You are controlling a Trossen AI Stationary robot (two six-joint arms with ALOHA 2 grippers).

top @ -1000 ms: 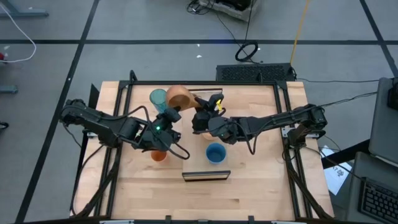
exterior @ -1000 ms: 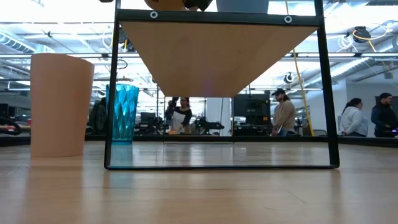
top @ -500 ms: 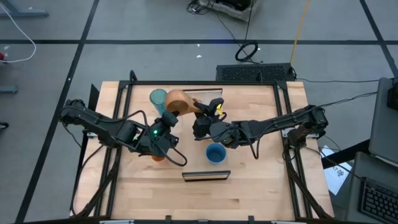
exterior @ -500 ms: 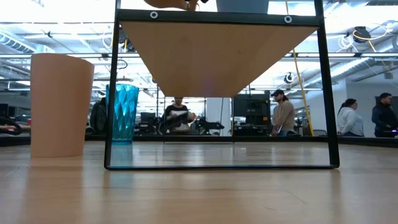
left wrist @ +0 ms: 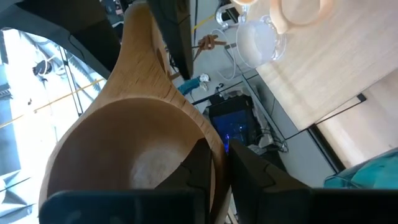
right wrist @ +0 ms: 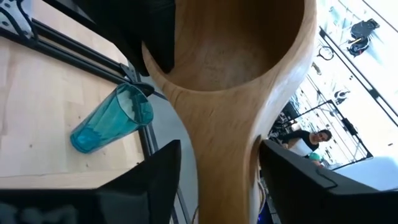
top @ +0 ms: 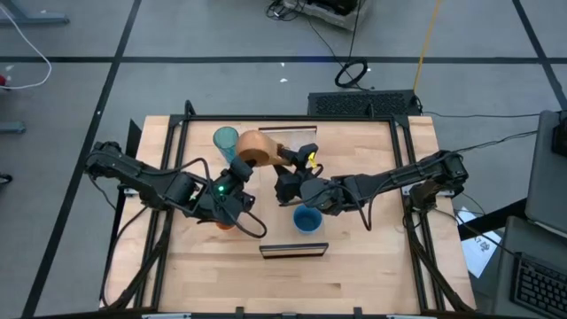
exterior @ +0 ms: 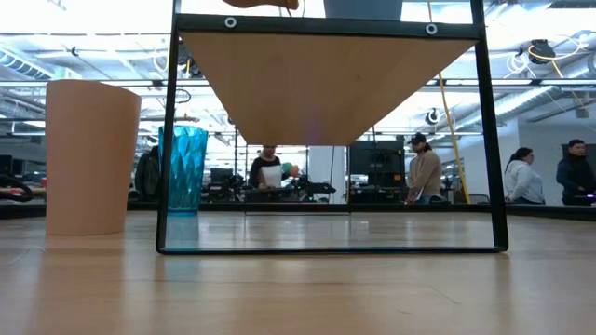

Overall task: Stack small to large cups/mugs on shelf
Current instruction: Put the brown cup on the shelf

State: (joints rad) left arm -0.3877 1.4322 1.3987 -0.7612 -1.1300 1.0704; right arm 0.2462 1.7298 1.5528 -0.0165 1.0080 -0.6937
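Both grippers hold the tan mug [top: 258, 147] in the air between them: left gripper [top: 237, 170] pinches its rim, right gripper [top: 288, 173] straddles the handle, fingers [right wrist: 292, 180] either side. Over the last second the mug has stayed nearly still above the table's far side, near the tumbler [top: 226, 141]. I judge it a handover, placing on the shelf [top: 293, 251] still ahead.

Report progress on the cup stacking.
Done: clear glass cup and a handled mug sit on the shelf. In hand: tan mug, left tool on its rim, right tool on its handle. Remaining: teal tumbler, orange cup on the table.
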